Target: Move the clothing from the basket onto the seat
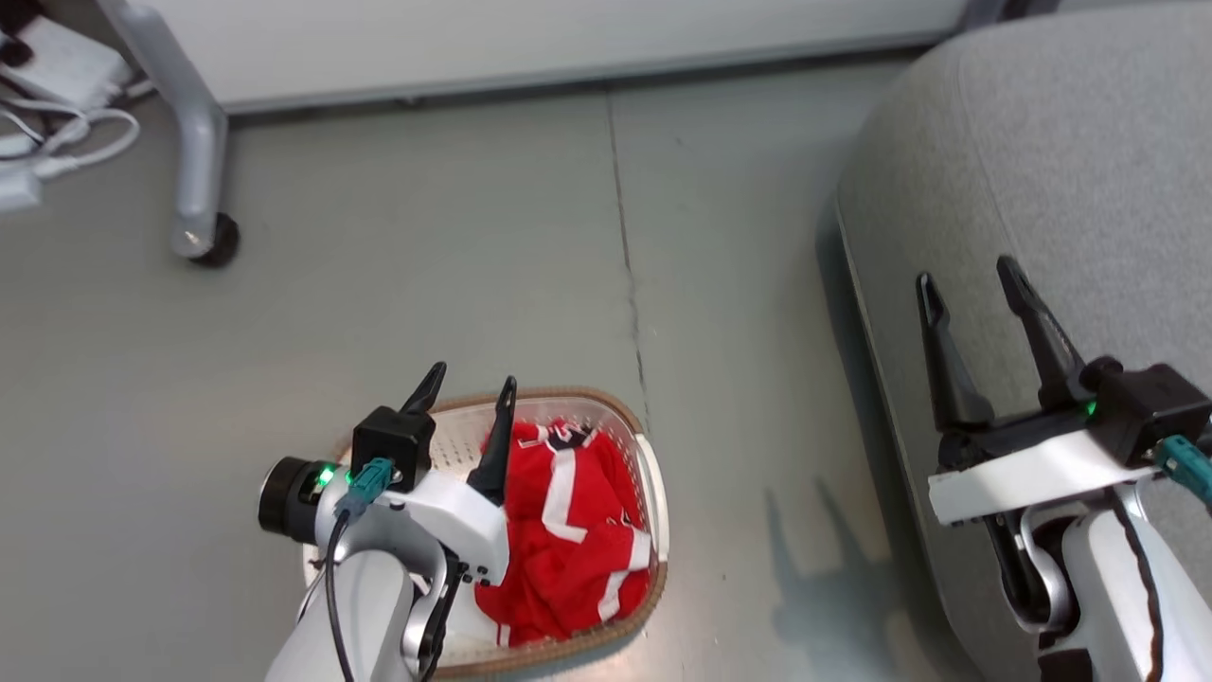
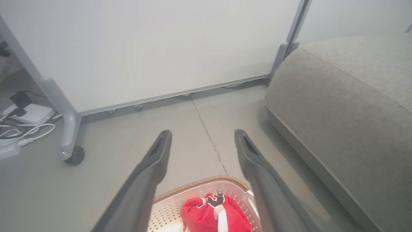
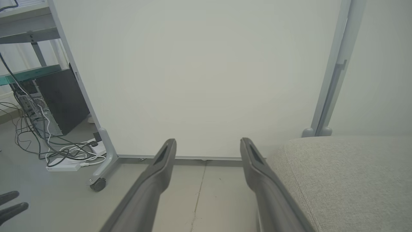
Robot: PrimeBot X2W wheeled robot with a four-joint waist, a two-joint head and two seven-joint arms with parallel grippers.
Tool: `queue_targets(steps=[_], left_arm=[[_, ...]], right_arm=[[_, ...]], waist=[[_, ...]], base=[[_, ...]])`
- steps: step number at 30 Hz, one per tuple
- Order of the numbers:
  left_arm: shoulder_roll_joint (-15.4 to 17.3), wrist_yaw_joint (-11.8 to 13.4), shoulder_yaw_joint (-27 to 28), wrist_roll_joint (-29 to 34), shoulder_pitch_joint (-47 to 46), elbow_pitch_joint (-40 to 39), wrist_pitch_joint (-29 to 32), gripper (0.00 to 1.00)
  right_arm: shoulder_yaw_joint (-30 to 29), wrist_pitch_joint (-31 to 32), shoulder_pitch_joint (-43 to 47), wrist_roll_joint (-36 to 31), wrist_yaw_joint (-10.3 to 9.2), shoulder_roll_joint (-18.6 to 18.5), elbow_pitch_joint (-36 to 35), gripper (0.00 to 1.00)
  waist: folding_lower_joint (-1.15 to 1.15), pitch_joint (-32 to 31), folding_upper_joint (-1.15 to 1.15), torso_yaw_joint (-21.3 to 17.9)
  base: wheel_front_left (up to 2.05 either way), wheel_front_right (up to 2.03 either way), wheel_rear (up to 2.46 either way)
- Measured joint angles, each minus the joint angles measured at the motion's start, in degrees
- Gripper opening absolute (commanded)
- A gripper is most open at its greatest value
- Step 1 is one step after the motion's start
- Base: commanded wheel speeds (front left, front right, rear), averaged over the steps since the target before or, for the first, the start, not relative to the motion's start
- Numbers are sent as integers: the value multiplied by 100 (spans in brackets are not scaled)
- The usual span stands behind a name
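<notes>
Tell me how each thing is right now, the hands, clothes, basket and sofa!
Basket: upright on the floor.
Clothes: crumpled inside the basket.
Sofa: no clothes on it yet.
Left hand: open, empty, above the basket.
Right hand: open, empty, by the sofa.

text: none legible | clothing [image 1: 578, 530] number print: crumpled, unreadable

the left hand [image 1: 473, 375] and right hand [image 1: 966, 271] each have two long dark tapering fingers [image 1: 952, 369], a black block [image 1: 1150, 398] with a small green light [image 1: 325, 475] and a teal plug [image 1: 369, 476]. the forearms [image 1: 365, 606] are glossy white, with a thin black cable [image 1: 333, 587] along the left.
</notes>
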Motion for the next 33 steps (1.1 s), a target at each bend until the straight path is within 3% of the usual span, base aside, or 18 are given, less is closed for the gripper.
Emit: queue_targets(steps=[14,21,27,32,33], left_arm=[[-24,-149,-897,-1071,-1561,2263,416,100],[2,-193,-782,-1301,-2095,3238,590,100],[321,-122,-723,-1303,-2520,3962,739,100],[441,-226,-661,-1421,-2744,4211,886,100],[450,-257,-669,-1432,-2764,4232,892,75]], right_arm=[[144,-137,-753,255,0,112,-611,100],[229,-169,-953,357,0,241,-753,100],[328,-178,-1093,434,0,365,-910,100],[400,-178,-1171,523,0,430,-927,100],[402,-178,-1171,528,0,439,-920,100]], waist=[[0,1844,0,-757],[0,2520,0,-1156],[0,3082,0,-1523],[0,3425,0,-1755],[0,3469,0,-1790]], base=[[0,0,0],[0,0,0],[0,0,0],[0,0,0],[0,0,0]])
